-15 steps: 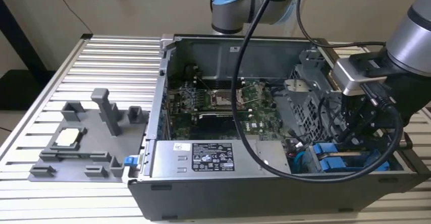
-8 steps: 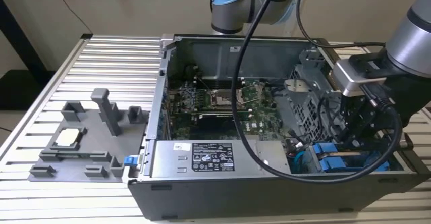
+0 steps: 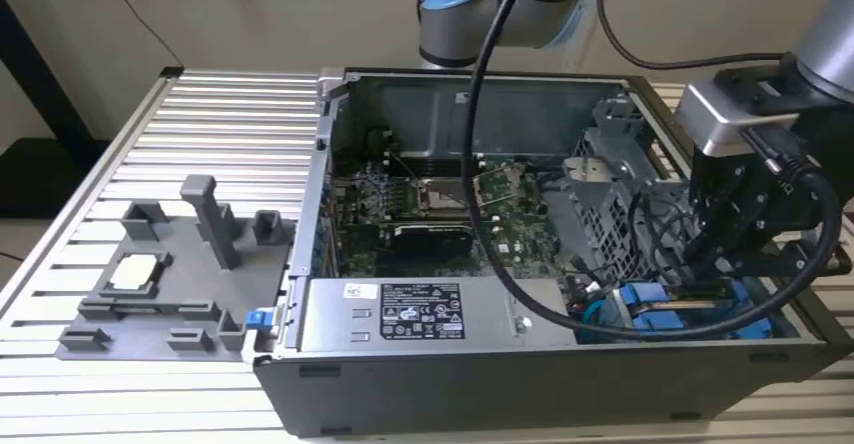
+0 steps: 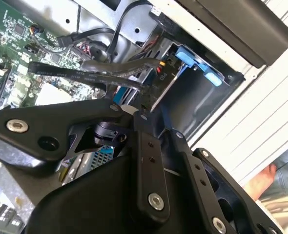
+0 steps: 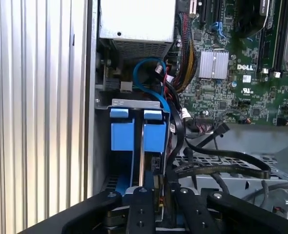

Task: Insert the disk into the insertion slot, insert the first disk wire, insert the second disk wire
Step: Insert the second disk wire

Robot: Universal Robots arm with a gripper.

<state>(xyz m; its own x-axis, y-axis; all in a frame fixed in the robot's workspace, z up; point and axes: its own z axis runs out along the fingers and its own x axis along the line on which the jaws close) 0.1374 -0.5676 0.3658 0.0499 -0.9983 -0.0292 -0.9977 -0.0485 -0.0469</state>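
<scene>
The disk (image 5: 154, 139) is seen edge-on in the first wrist view: a thin silver-grey body clipped in a bright blue plastic carrier frame, its blue end tabs exposed. It is seated in the insertion slot (image 5: 134, 103), a narrow bay of grey sheet metal. In the exterior view, the disk (image 3: 667, 309) is found low at the near corner of the case on the exterior view's right.

arm bent low, gripper (image 3: 714, 269) pointing down, wrist angled
</scene>
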